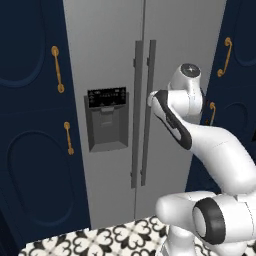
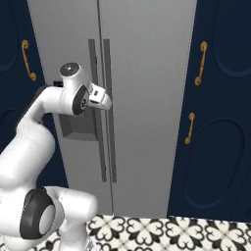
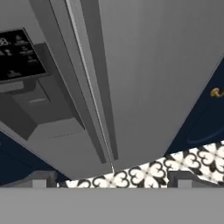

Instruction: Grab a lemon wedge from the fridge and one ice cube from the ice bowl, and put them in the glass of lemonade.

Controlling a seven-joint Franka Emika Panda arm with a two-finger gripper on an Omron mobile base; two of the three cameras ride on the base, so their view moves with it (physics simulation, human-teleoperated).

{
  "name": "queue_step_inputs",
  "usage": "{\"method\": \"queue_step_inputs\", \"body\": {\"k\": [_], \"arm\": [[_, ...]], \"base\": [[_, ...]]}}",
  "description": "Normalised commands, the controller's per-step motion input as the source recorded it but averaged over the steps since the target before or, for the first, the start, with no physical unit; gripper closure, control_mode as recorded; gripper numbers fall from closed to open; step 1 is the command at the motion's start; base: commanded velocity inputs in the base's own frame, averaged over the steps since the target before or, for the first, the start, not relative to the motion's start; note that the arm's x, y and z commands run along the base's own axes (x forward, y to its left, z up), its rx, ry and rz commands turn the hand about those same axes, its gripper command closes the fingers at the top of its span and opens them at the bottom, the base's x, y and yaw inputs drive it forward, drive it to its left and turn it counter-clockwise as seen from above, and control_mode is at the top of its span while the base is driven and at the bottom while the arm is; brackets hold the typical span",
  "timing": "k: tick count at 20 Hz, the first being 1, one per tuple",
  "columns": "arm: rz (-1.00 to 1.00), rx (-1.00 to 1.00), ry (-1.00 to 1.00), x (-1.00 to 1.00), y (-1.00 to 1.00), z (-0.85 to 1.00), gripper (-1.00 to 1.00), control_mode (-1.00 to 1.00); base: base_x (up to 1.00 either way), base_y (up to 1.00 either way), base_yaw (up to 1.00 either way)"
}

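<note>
The grey steel fridge (image 1: 110,50) (image 2: 147,73) (image 3: 153,65) stands right in front of me with both doors shut. Its two long vertical bar handles (image 1: 142,115) (image 2: 100,137) run side by side along the seam between the doors. My gripper (image 2: 107,100) (image 1: 150,100) (image 3: 113,180) is raised to about the handles' upper part, close to them but touching nothing. Its fingertips (image 3: 41,179) stand wide apart, open and empty. The lemon wedge, the ice bowl and the glass of lemonade are out of view.
A dark dispenser panel (image 1: 106,120) (image 3: 19,54) sits in the fridge's left door. Navy cabinets (image 1: 30,125) (image 2: 220,122) with gold handles (image 1: 57,70) (image 2: 200,63) flank the fridge on both sides. Black-and-white patterned floor tiles (image 1: 100,240) (image 2: 171,230) lie below.
</note>
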Motion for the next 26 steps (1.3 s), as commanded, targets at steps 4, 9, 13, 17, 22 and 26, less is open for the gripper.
{"method": "queue_step_inputs", "body": {"k": [4,9,13,17,22,26], "arm": [[0.06,0.07,-0.08,0.61,0.0,-0.07,-1.0,-1.0],[0.0,-0.01,-0.04,0.9,-0.02,-0.22,-1.0,-1.0],[0.0,0.0,0.0,1.0,-0.05,-0.13,-1.0,-1.0],[0.0,0.0,0.0,0.92,-0.14,-0.18,-1.0,-1.0],[0.0,0.0,0.0,0.77,-0.05,-0.22,-1.0,-1.0],[0.01,0.0,-0.02,0.24,0.0,-0.12,-1.0,-1.0]], "base": [[0.0,0.0,0.0],[0.0,0.0,0.0],[0.0,0.0,0.0],[0.0,0.0,0.0],[0.0,0.0,0.0],[0.0,0.0,0.0]]}}
